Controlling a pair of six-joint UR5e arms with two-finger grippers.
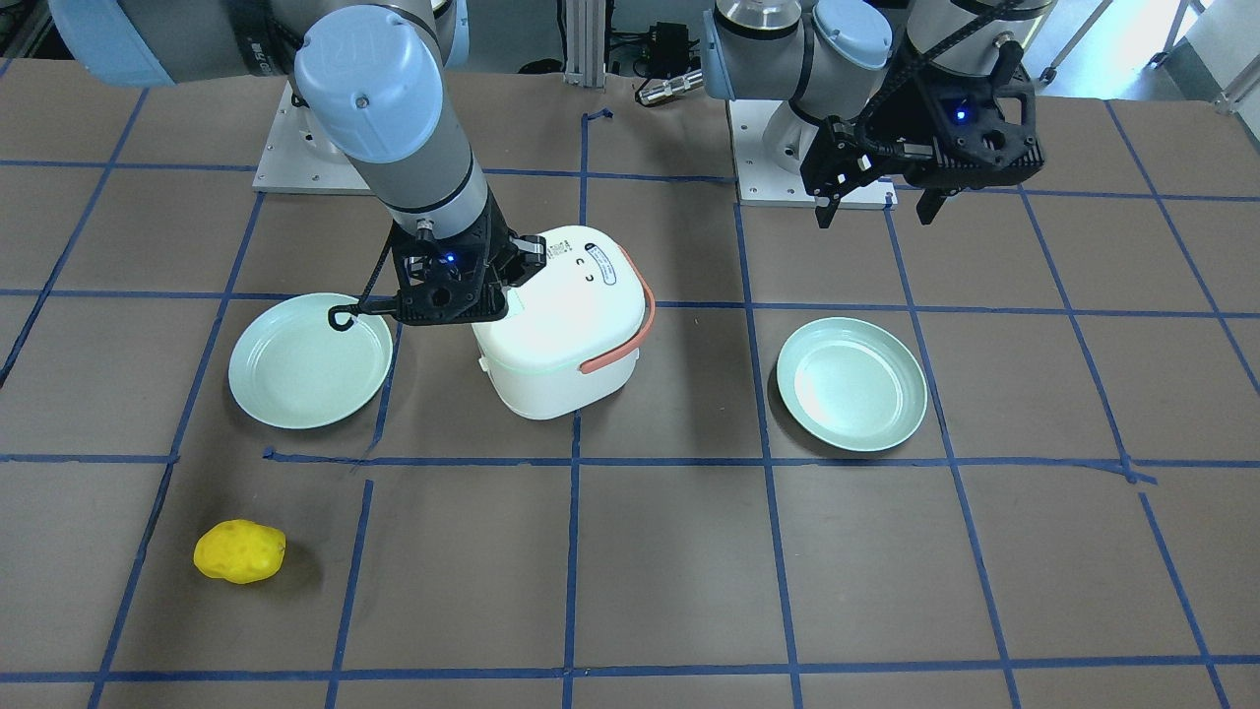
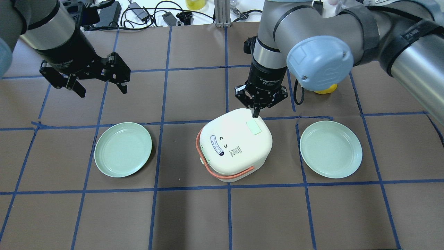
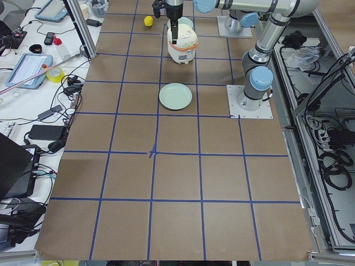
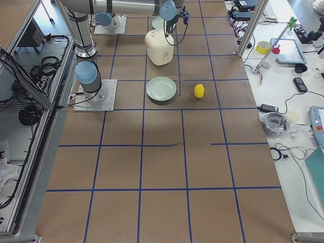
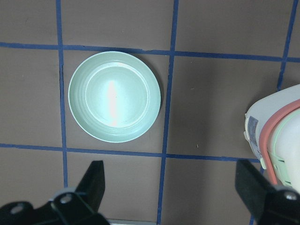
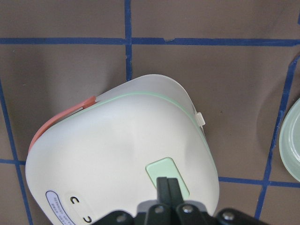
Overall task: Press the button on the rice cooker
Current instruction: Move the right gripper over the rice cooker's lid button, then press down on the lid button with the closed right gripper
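The white rice cooker point(image 2: 236, 144) with a salmon handle stands mid-table, lid shut; it also shows in the front view point(image 1: 556, 325). Its pale green button point(image 2: 253, 127) is on the lid's far side and shows in the right wrist view point(image 6: 161, 171). My right gripper point(image 2: 256, 113) is shut, with nothing in it, and points straight down. Its fingertips point(image 6: 168, 185) sit over the button's near end. I cannot tell whether they touch it. My left gripper point(image 2: 102, 91) is open and empty, raised over the table's far left, away from the cooker.
One green plate point(image 2: 123, 149) lies left of the cooker and another point(image 2: 331, 149) lies right of it. A yellow sponge-like lump point(image 1: 239, 551) lies beyond the right plate, partly hidden behind my right arm in the overhead view. Cables and gear line the table's far edge.
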